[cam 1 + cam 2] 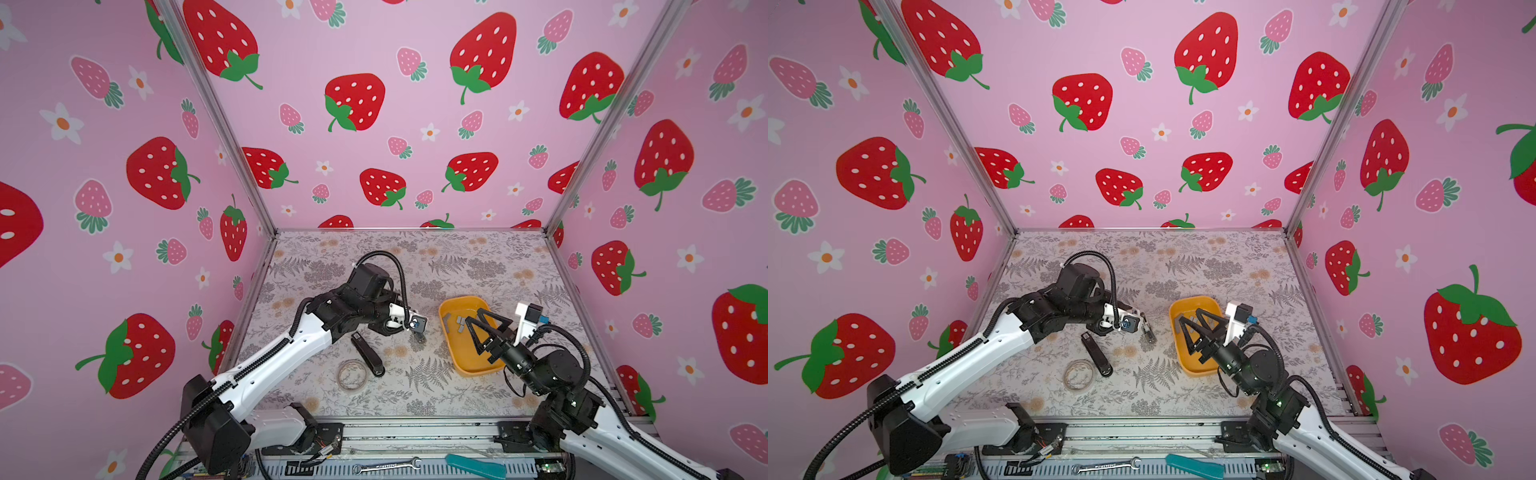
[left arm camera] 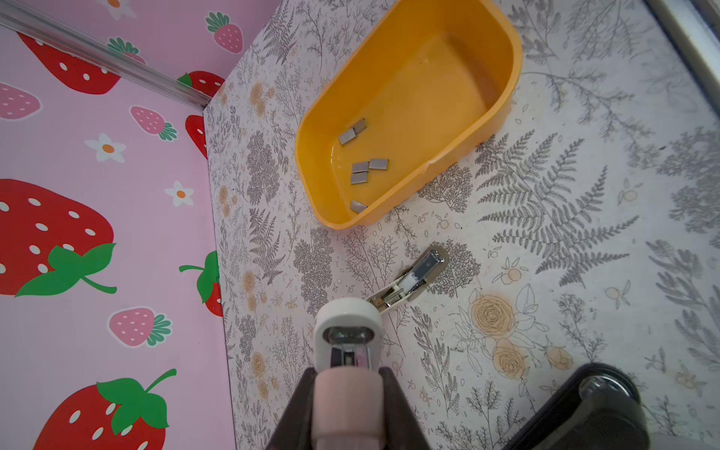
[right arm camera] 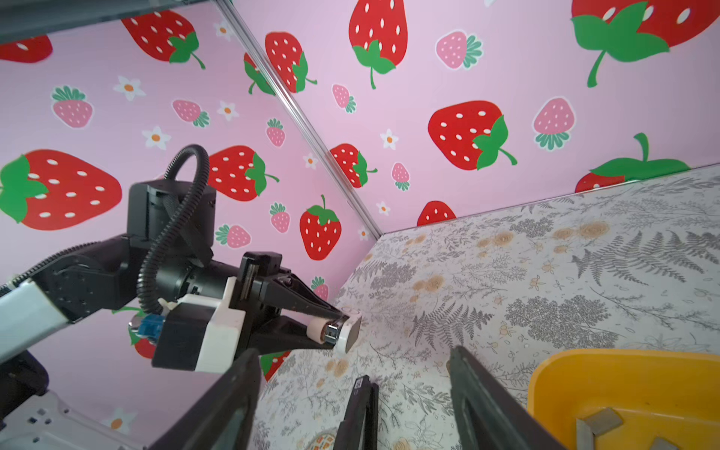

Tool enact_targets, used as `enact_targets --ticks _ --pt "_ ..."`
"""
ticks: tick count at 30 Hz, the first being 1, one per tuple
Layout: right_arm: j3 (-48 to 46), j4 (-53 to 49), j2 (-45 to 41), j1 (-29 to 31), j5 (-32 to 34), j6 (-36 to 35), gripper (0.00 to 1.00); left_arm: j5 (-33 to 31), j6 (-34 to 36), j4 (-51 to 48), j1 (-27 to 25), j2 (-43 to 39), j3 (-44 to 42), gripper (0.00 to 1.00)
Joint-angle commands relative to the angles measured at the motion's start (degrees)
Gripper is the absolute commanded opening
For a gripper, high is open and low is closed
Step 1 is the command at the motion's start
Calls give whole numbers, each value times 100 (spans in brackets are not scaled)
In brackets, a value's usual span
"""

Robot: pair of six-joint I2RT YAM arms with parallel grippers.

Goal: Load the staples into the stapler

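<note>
Evidently loading was barely begun: no strip had been picked up.
The white stapler (image 2: 348, 331), hinged open with its metal channel exposed, was clamped in the closed jaws of the left gripper (image 2: 346, 385). The staples (image 2: 360, 167) were seen lying in the orange tray (image 2: 506, 89), over which the right gripper (image 1: 473, 315) was held, jaws spread and empty.

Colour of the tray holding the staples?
Orange-yellow tray; shows best in the left wrist view.

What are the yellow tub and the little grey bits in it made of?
The yellow tub looks like glossy moulded plastic: smooth, rounded rim, soft shine. The grey bits, the staples, look like dull metal: flat, thin, sharp-edged, faintly gleaming.
</note>
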Motion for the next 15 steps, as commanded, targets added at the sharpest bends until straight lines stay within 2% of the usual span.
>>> enact_targets --ticks 1,4,8,15 --pt "-259 310 -80 -15 126 79 73 521 -280 102 16 33 49 0" --pt "-310 853 302 -22 -487 76 72 789 -135 -1 -11 91 53 0" --pt "113 949 1287 -9 -1255 -34 69 770 -170 -146 -54 117 170 0" --pt "560 1348 2727 20 -1628 -56 70 789 -60 -106 -66 55 109 0"
